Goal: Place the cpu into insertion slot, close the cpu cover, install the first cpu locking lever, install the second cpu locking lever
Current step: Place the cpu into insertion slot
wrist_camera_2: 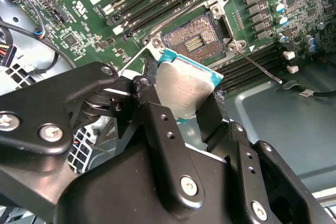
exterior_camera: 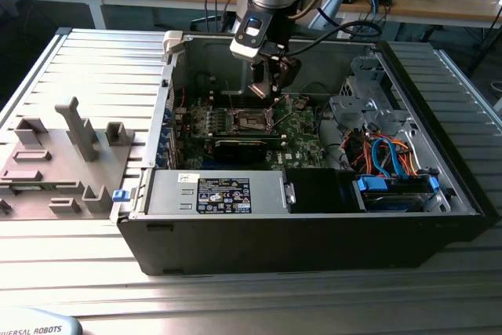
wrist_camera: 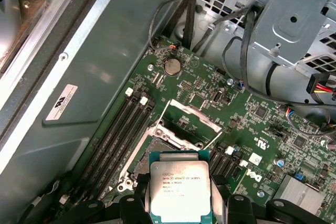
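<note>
My gripper (wrist_camera_2: 181,106) is shut on the cpu (wrist_camera_2: 186,90), a small square chip with a silvery top, pinched by its edges between the black fingers. In the first wrist view the cpu (wrist_camera: 180,184) hangs just short of the insertion slot (wrist_camera: 157,148), above the green board and apart from it. The insertion slot (wrist_camera_2: 197,38) lies bare, its contact field showing. The cpu cover (wrist_camera: 190,120) stands flipped up at the socket's far side. A thin locking lever (wrist_camera_2: 257,66) sticks out loose beside the socket. In the exterior view the gripper (exterior_camera: 271,92) hovers inside the open computer case, over the socket (exterior_camera: 251,121).
Long black memory slots (wrist_camera: 118,132) flank the socket. A metal drive cage (exterior_camera: 369,107) with cable bundles (exterior_camera: 384,151) fills the case at the exterior view's right, and a power supply (exterior_camera: 216,194) sits at the front. A grey fixture block (exterior_camera: 55,154) lies outside the case at the exterior view's left.
</note>
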